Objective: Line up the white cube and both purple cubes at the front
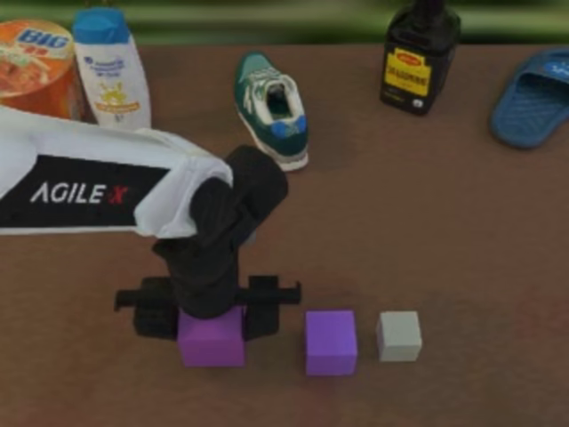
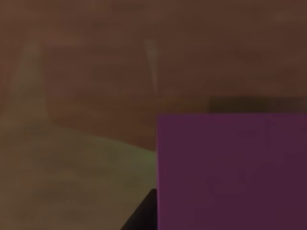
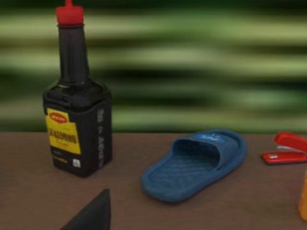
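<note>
The left gripper (image 1: 210,313) is down at the front of the brown wooden table (image 1: 462,231), its two black fingers (image 1: 153,316) closed on the larger matte violet-purple cube (image 1: 212,339). Seen from above, one finger is pressed against each side face of this cube. The white AgileX arm reaches in from the table's left edge.

Taking the larger purple cube as the landmark: the smaller matte purple cube (image 1: 331,342) sits to its right with a gap between them, and the small off-white matte cube (image 1: 398,335) sits further right again, just beside the smaller purple one but apart from it. The three form a rough row along the front.

Behind the landmark cube, towards the far edge, lies a green and white sneaker (image 1: 272,107). Far behind and to its left stand an orange instant-noodle cup (image 1: 34,67) and a white bottle with a blue cap (image 1: 110,68). Far behind and to its right are a dark seasoning bottle with a yellow label (image 1: 419,58) and a blue rubber slipper (image 1: 533,96).

In the left wrist view, the purple cube (image 2: 230,172) fills one corner, close to the camera. The right wrist view shows the seasoning bottle (image 3: 77,110), the slipper (image 3: 196,163) and a red stapler (image 3: 286,148); the right gripper's state cannot be told.
</note>
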Action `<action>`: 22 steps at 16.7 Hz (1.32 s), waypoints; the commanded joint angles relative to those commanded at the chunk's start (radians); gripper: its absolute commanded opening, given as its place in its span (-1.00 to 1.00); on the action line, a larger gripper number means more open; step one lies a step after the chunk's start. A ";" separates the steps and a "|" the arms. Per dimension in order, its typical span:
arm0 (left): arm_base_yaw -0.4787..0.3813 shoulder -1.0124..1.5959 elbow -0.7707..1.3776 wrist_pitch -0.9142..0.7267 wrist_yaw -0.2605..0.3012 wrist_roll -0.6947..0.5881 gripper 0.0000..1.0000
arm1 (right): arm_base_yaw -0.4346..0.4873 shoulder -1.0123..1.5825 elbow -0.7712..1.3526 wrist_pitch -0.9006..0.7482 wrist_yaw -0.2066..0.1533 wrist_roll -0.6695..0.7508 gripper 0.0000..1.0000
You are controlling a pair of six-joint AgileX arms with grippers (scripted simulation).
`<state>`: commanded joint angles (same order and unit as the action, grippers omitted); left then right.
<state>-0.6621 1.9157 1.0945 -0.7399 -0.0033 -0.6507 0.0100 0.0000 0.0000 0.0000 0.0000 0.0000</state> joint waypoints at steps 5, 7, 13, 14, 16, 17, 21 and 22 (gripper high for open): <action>0.000 0.000 0.000 0.000 0.000 0.000 -0.40 | 0.000 0.000 0.000 0.000 0.000 0.000 1.00; 0.000 0.000 0.000 0.000 0.000 0.000 -0.10 | 0.000 0.000 0.000 0.000 0.000 0.000 1.00; 0.000 0.000 0.000 0.000 0.000 0.000 0.81 | 0.000 0.000 0.000 0.000 0.000 0.000 1.00; 0.000 0.000 0.000 0.000 0.000 0.000 0.96 | 0.000 0.000 0.000 0.000 0.000 0.000 1.00; 0.000 0.000 0.000 0.000 0.000 0.000 1.00 | 0.000 0.000 0.000 0.000 0.000 0.000 1.00; 0.000 0.000 0.000 0.000 0.000 0.000 1.00 | 0.000 0.000 0.000 0.000 0.000 0.000 1.00; 0.000 0.000 0.000 0.000 0.000 0.000 1.00 | 0.000 0.000 0.000 0.000 0.000 0.000 1.00; 0.000 0.000 0.000 0.000 0.000 0.000 1.00 | 0.000 0.000 0.000 0.000 0.000 0.000 1.00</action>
<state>-0.6621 1.9157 1.0945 -0.7399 -0.0033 -0.6507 0.0100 0.0000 0.0000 0.0000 0.0000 0.0000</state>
